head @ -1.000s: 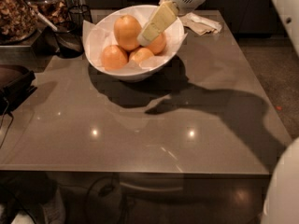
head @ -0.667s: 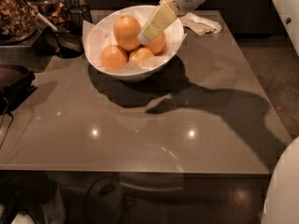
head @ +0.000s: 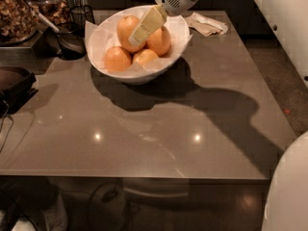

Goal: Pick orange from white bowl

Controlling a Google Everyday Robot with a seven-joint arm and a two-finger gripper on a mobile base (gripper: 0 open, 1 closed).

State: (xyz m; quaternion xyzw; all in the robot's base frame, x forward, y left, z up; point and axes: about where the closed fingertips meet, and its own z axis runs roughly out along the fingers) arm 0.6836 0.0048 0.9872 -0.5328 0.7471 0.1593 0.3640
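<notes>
The white bowl stands at the back of the brown table and is lined with white paper. It holds four oranges. The orange, the largest one, lies at the back left of the bowl. Three smaller oranges lie at the front left, front middle and right. My gripper reaches down from the top on a white arm. Its pale yellow tip lies over the right side of the large orange, between it and the right-hand orange.
A crumpled paper napkin lies right of the bowl. A dark glass jar and a black cup with a utensil stand at the back left. A black appliance sits at the left edge. The robot's white body fills the lower right.
The gripper's tip has moved left, from between the oranges on the right to against the large orange. The bowl and fruits have not moved.
</notes>
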